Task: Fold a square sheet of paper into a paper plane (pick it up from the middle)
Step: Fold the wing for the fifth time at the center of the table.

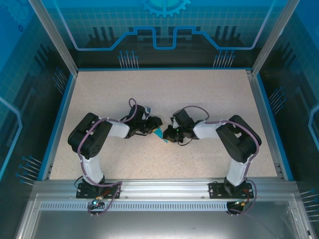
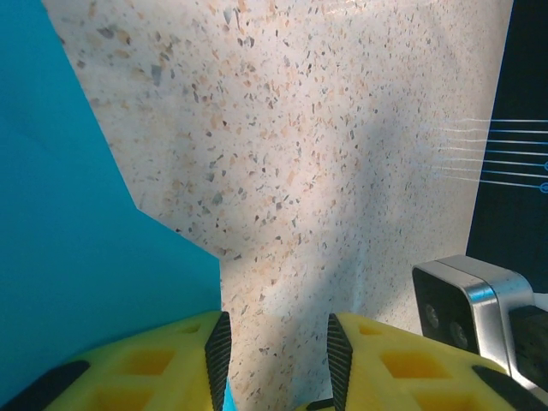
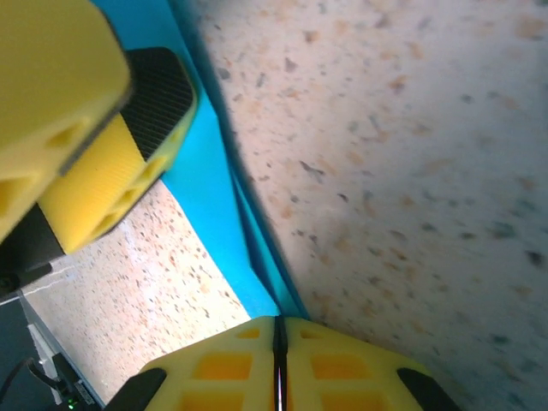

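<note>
The square sheet of paper point(image 1: 159, 134) is teal-blue and folded, with a crease running along it, and lies at the table's middle between both arms. My right gripper point(image 3: 279, 330) is shut on its folded edge, and the paper point(image 3: 214, 197) runs straight into the closed jaws. My left gripper point(image 2: 278, 342) is open, with bare table showing in the gap between its fingers. The paper point(image 2: 77, 257) lies to the left of that gap and passes under the left finger. In the right wrist view a left finger point(image 3: 111, 171) sits against the paper's far end. From above, the left gripper point(image 1: 155, 125) and right gripper point(image 1: 169, 133) almost meet.
The speckled beige table point(image 1: 164, 89) is bordered by a blue rim and glass walls. A metal rail point(image 1: 164, 191) runs along the near edge by the arm bases. The right arm's camera housing point(image 2: 467, 300) sits close to my left gripper.
</note>
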